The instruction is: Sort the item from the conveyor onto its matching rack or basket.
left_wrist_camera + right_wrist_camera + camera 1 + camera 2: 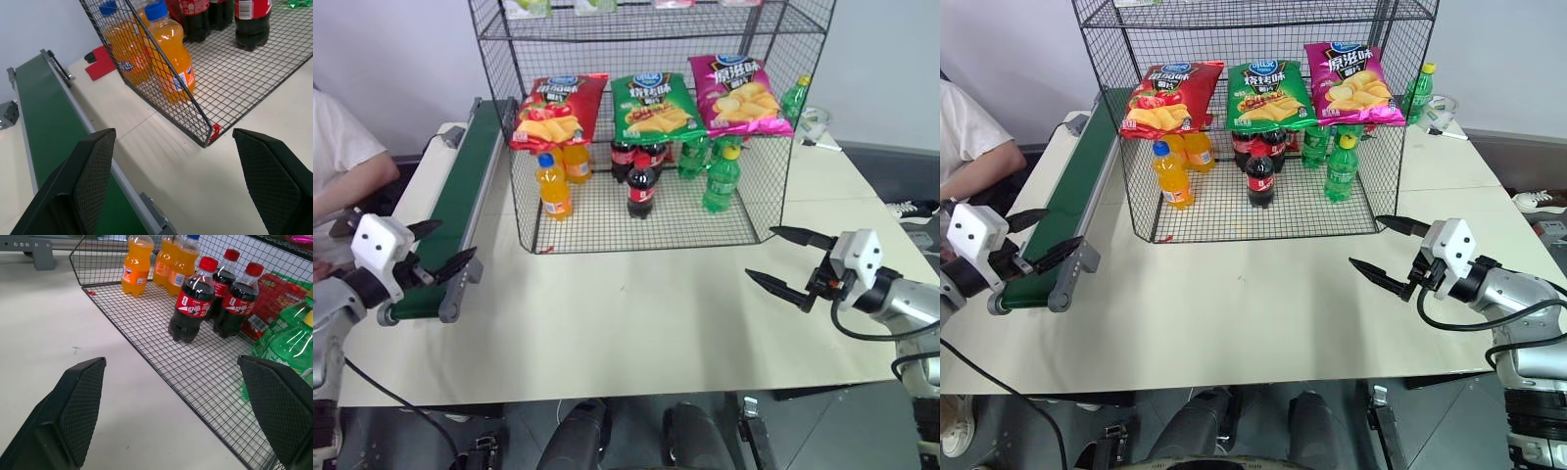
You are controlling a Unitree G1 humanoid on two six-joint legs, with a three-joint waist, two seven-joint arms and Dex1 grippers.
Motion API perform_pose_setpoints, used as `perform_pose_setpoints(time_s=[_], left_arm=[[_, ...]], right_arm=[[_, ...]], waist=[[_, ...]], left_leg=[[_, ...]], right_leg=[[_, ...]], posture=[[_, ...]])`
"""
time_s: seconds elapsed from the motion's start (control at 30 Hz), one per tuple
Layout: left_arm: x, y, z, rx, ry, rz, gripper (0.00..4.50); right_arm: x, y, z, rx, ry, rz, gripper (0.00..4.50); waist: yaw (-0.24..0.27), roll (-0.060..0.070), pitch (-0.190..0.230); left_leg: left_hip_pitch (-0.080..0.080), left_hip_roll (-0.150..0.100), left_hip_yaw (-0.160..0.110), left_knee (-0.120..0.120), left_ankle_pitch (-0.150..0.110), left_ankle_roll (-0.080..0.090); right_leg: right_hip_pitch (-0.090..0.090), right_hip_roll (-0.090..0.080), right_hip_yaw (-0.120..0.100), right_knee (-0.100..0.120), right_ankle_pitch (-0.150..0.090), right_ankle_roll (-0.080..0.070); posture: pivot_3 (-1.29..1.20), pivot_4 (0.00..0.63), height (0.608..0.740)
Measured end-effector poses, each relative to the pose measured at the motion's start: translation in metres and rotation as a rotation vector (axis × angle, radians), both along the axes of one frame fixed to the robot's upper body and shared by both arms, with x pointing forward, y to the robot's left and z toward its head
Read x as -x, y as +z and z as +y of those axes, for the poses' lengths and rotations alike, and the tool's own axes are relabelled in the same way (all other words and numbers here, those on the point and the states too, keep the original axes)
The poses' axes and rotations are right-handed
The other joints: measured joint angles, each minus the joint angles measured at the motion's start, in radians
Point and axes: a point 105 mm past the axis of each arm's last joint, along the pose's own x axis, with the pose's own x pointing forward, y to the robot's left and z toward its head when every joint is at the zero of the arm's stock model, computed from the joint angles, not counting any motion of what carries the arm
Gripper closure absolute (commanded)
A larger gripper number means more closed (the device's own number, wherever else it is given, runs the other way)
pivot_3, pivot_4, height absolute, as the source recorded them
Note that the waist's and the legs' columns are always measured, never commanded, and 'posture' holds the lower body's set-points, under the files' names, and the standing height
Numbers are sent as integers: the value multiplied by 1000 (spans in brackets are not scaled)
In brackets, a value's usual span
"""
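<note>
Red crisp bag lying shelved on wire rack; I am holding both end effectors, left and right, wide open, empty; next awaiting conveyor item.

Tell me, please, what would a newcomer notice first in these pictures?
Three crisp bags, red, green and magenta, lie in a row on a shelf of the black rack, above orange, cola and green bottles. The green conveyor runs along the rack's left side.
</note>
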Motion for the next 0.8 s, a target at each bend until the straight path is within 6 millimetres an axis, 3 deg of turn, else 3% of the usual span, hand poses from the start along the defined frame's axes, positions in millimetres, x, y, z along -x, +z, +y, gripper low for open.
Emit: perform_pose_setpoints(time_s=[0.8], left_arm=[[-13, 8, 7, 39, -28, -38, 511]], right_arm=[[-5, 0, -4, 19, -4, -20, 0]], waist=[[0, 0, 0]], left_leg=[[0, 0, 0, -1, 0, 0]], right_leg=[[0, 0, 0, -2, 0, 0]], posture=[[0, 150, 740]])
